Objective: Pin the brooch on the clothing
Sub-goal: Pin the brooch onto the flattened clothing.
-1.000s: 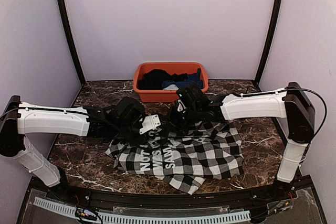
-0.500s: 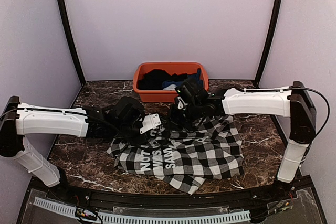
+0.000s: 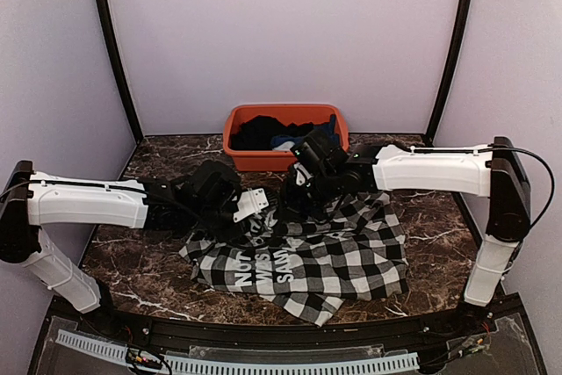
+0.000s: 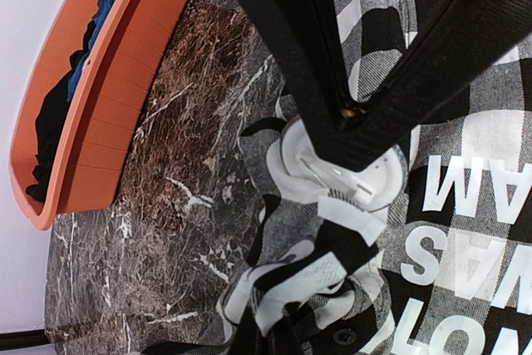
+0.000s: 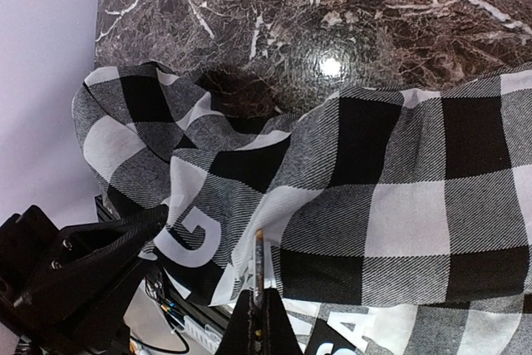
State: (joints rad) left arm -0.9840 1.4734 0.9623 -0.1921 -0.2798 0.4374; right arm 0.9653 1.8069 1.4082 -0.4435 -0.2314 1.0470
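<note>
Orange bin (image 3: 285, 162) at the far side of the marble table (image 3: 167, 160), with black cloth (image 3: 262, 132) and blue cloth (image 3: 303, 140) heaped inside.

Just in front of the bin, on the near side: the shirt (image 3: 334, 256), black-and-white check, spread out but rumpled. White letters (image 3: 263, 265) across the check, toward the end below the bin's left half. Edge nearest the bin bunched into folds; not touching the bin, with a strip of marble between them.

Left gripper (image 3: 243, 213) low over the shirt's bin-side edge, in front of the bin's left end. Fingers clenched, tips at a fold of the shirt in the wrist view. At the right gripper's tips, a white round brooch (image 4: 332, 168), back side up, with a thin bar across it, partly covered by the fingers and apparently pinched at its rim. Pressed close against the check cloth, just on the bin side of the letters.

Right gripper (image 5: 259, 309) in front of the bin's middle, also at the shirt's bin-side edge, close beside the left one. Clenched tight. The brooch, seen edge-on as a thin pale sliver (image 5: 259, 255), upright at its tips, against a raised fold of the shirt. Hard to tell whether any cloth is caught there.
</note>
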